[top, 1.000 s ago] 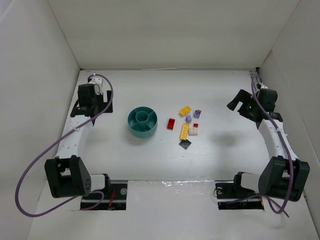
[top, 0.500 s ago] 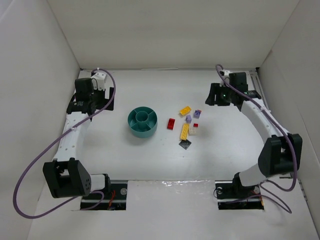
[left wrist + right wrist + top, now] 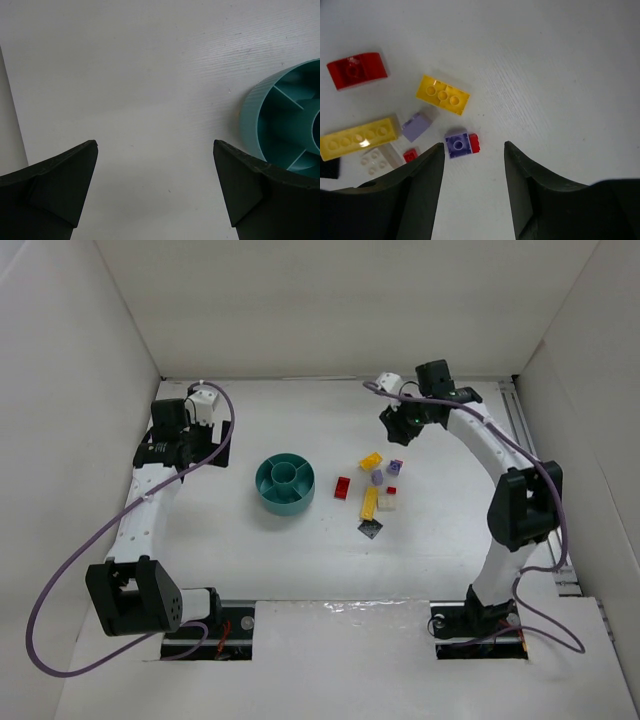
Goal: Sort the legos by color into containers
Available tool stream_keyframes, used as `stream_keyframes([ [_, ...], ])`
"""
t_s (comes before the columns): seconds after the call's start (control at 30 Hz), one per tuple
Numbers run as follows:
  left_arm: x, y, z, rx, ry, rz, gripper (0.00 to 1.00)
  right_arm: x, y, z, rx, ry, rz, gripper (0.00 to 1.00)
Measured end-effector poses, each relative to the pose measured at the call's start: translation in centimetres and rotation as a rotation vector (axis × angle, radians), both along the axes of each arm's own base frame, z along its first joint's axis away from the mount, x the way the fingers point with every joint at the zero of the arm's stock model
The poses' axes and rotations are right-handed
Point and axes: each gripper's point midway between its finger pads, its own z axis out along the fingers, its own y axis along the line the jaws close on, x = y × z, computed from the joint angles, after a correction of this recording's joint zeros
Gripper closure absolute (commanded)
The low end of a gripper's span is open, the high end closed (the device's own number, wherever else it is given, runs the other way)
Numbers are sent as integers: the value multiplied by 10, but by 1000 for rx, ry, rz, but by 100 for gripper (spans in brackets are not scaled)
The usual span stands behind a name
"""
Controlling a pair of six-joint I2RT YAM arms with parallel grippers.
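Note:
The legos lie in a loose cluster right of the teal dish [image 3: 285, 483], whose wedge containers look empty. The cluster holds a yellow brick [image 3: 371, 461], a red brick [image 3: 343, 487], a long yellow brick [image 3: 370, 502] and a black piece [image 3: 371, 528]. My right gripper [image 3: 394, 422] hovers just behind the cluster, open, with nothing between its fingers. In the right wrist view the gripper [image 3: 474, 155] sits just short of a purple brick [image 3: 457, 144] joined to a small red one [image 3: 474, 143]. My left gripper [image 3: 155, 145] is open over bare table, with the dish [image 3: 285, 115] to its right.
White walls enclose the table on three sides. Purple cables loop off both arms, one near the left arm [image 3: 60, 580]. In the right wrist view a lavender brick [image 3: 416, 125], a white brick [image 3: 377, 157] and a curved red brick [image 3: 357, 70] lie left of the fingers.
My right arm has swung from the right wall to the back, above the brick cluster, and its jaws have narrowed. The left arm has shifted slightly to the right.

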Motion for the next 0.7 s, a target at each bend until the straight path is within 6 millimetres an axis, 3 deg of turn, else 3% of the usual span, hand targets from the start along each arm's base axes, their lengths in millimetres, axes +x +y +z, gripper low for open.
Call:
stream_keyframes([
  [0.2, -1, -1, -1, 0, 7, -6, 0, -15, 30, -23, -191, -50, 310, 45],
  [0.33, -1, -1, -2, -1, 9, -7, 0, -19, 35, -40, -276, -62, 457, 43],
  [0.5, -1, -2, -4, -5, 15, -12, 0, -11, 15, -51, -327, -98, 591, 33],
  [0.7, 1, -4, -10, -14, 33, -22, 0, 13, -23, -61, -345, -126, 707, 33],
])
